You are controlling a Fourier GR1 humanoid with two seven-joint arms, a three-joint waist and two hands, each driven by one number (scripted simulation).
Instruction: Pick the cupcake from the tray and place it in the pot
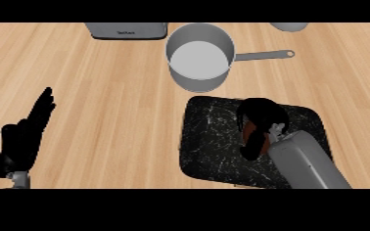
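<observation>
Mostly hidden, the cupcake (251,128) shows only as a brown sliver under the right hand (260,120), whose fingers are curled round it over the black speckled tray (209,142). Just beyond the tray's far edge stands the grey pot (200,58), handle pointing right. At the view's lower left the left hand (25,134) rests open, fingers straight. A grey appliance (127,31) sits at the counter's (108,93) far edge.

My right hand (259,122) curled round cupcake (251,128) over tray (209,142); pot (200,58) just beyond tray; my left hand (25,132) resting, fingers straight, well left of tray.
</observation>
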